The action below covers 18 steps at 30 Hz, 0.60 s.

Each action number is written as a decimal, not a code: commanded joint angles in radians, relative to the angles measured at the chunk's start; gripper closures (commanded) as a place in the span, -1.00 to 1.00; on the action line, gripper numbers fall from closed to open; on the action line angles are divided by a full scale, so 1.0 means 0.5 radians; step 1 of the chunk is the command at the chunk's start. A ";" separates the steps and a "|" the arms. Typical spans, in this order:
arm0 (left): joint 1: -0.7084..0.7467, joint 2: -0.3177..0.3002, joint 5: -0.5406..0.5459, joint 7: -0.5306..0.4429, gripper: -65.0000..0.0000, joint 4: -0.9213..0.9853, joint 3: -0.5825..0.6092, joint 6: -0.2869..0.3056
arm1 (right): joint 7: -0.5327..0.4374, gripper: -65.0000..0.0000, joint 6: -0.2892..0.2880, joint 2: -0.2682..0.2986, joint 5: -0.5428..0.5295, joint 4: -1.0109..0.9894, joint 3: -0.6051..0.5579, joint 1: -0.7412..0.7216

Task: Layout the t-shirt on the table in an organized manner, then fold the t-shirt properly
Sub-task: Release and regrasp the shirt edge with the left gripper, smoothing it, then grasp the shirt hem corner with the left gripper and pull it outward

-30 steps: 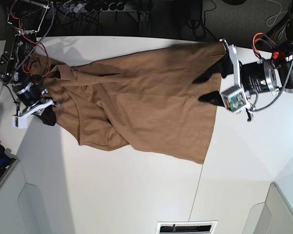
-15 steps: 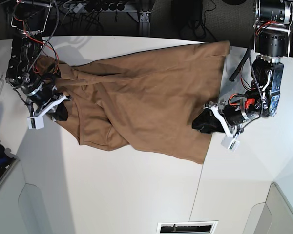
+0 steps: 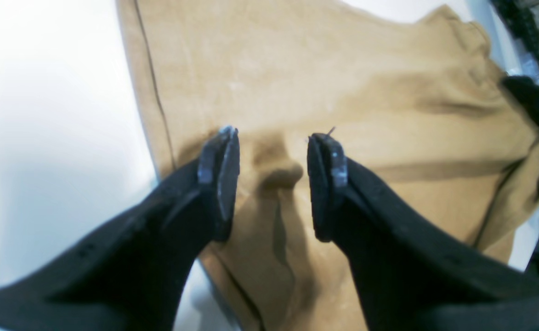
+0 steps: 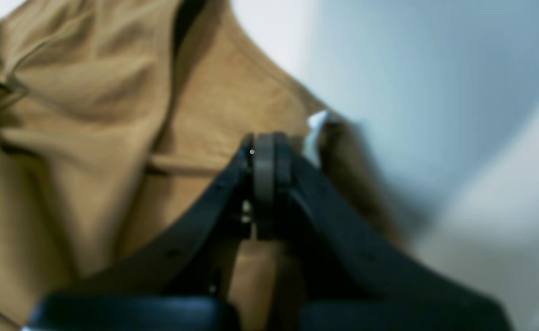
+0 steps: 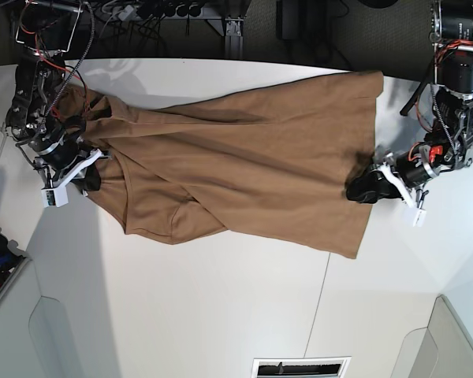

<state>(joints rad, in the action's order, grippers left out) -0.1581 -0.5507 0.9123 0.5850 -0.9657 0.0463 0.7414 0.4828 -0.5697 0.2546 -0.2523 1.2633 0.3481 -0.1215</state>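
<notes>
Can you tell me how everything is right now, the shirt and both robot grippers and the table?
T-shirt: spread out lengthwise on the table, still creased, one part folded over near the collar end.
Left gripper: open, at the hem end, with a small hump of cloth between the jaws.
Right gripper: shut on the t-shirt at the collar end, beside the white tag.
Table: white, with the shirt lying on it.

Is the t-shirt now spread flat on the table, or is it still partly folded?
Partly folded. The t-shirt lies stretched across the table, but one flap is doubled over near its collar end, with creases.
</notes>
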 commanded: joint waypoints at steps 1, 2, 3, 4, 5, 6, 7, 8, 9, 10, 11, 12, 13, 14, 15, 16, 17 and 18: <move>0.030 -0.075 -0.105 0.111 0.12 0.011 -0.001 -0.087 | -0.030 1.00 0.018 0.036 0.007 0.016 0.046 -0.027; 0.052 -0.108 -0.064 0.113 0.12 0.011 -0.001 -0.087 | -0.031 1.00 0.019 0.042 0.004 0.012 0.075 -0.027; 0.071 -0.137 -0.024 0.117 0.12 0.009 -0.001 -0.087 | -0.030 1.00 0.024 0.051 0.004 0.012 0.102 -0.027; 0.089 -0.157 0.022 0.130 0.12 0.009 -0.001 -0.087 | -0.031 1.00 0.027 0.063 0.004 0.012 0.124 -0.027; 0.101 -0.167 0.072 0.159 0.12 0.009 -0.001 -0.087 | -0.031 1.00 0.027 0.075 0.005 0.012 0.143 -0.027; 0.114 -0.172 0.128 0.201 0.12 0.009 -0.001 -0.087 | -0.030 1.00 0.027 0.090 0.004 0.012 0.156 -0.027; 0.124 -0.173 0.199 0.251 0.12 0.008 -0.001 -0.087 | -0.030 1.00 0.027 0.105 0.005 0.012 0.166 -0.026; 0.135 -0.173 0.288 0.309 0.12 0.008 -0.001 -0.087 | -0.029 1.00 0.027 0.118 0.005 0.012 0.170 -0.026; 0.146 -0.173 0.383 0.362 0.12 0.007 -0.001 -0.087 | -0.029 1.00 0.034 0.130 0.004 0.012 0.169 -0.021; 0.156 -0.173 0.479 0.407 0.11 0.006 -0.001 -0.087 | -0.028 1.00 0.034 0.138 -0.004 0.012 0.170 -0.021; 0.156 -0.173 0.555 0.453 0.11 0.005 -0.001 -0.087 | -0.029 1.00 0.034 0.140 -0.007 0.013 0.171 -0.021; 0.154 -0.175 0.613 0.494 0.11 0.002 -0.002 -0.087 | -0.029 1.00 0.034 0.140 -0.038 0.013 0.173 -0.021; 0.151 -0.175 0.658 0.520 0.11 -0.023 -0.014 -0.087 | -0.029 1.00 0.033 0.140 -0.090 0.015 0.180 -0.020; 0.151 -0.175 0.680 0.536 0.11 -0.063 -0.043 -0.087 | -0.030 1.00 0.033 0.140 -0.152 0.017 0.191 -0.021; 0.151 -0.174 0.690 0.546 0.11 -0.116 -0.083 -0.087 | -0.030 1.00 0.033 0.140 -0.217 0.021 0.205 -0.021; 0.151 -0.174 0.687 0.546 0.11 -0.183 -0.134 -0.087 | -0.030 1.00 0.033 0.139 -0.277 0.028 0.226 -0.021; 0.151 -0.174 0.680 0.546 0.11 -0.258 -0.197 -0.087 | -0.030 1.00 0.032 0.139 -0.327 0.036 0.251 -0.021; 0.150 -0.174 0.675 0.547 0.11 -0.335 -0.262 -0.087 | -0.030 1.00 0.032 0.138 -0.369 0.045 0.281 -0.021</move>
<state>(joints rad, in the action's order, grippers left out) -0.0582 -0.6098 1.2167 0.8860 -1.1168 -0.0734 0.6880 0.4919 -0.5529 0.3038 -0.4206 1.2640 0.4793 -0.1143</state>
